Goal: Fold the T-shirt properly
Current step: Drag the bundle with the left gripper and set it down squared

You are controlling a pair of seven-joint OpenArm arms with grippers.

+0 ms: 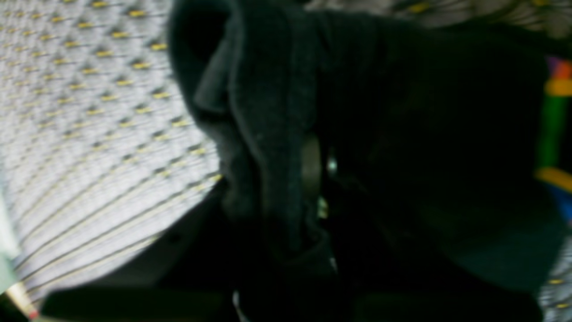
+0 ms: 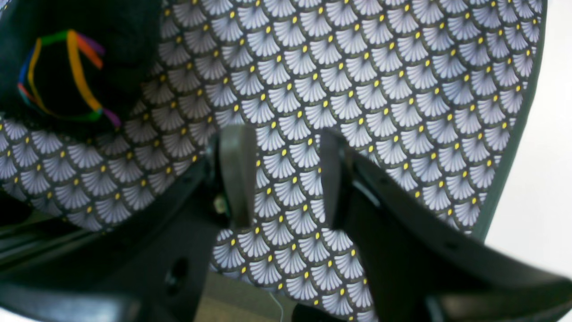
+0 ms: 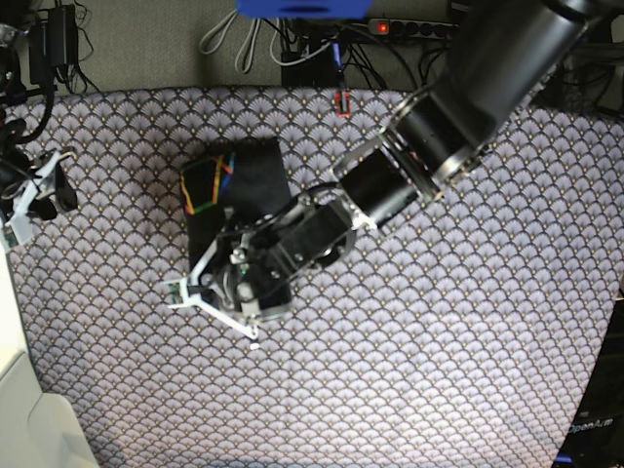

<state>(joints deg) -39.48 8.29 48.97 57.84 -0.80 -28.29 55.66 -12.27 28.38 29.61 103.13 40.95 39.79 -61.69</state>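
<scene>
The left arm (image 3: 458,107) is built of thick black cylinders with a silver ring at a joint, ending in a pale, thin-framed gripper (image 3: 219,292). The right gripper (image 2: 281,179) has black curved fingers (image 2: 237,174) with grey-green pads.

A large table surface (image 3: 468,331) is covered by a cloth with a pattern of grey-white fan scales, dark outlines and small yellow dots. Beyond its far edge, a grey floor (image 3: 146,44) is seen, with tangled white and black cables (image 3: 244,39) and a black power strip (image 3: 414,26) showing a red light.
</scene>
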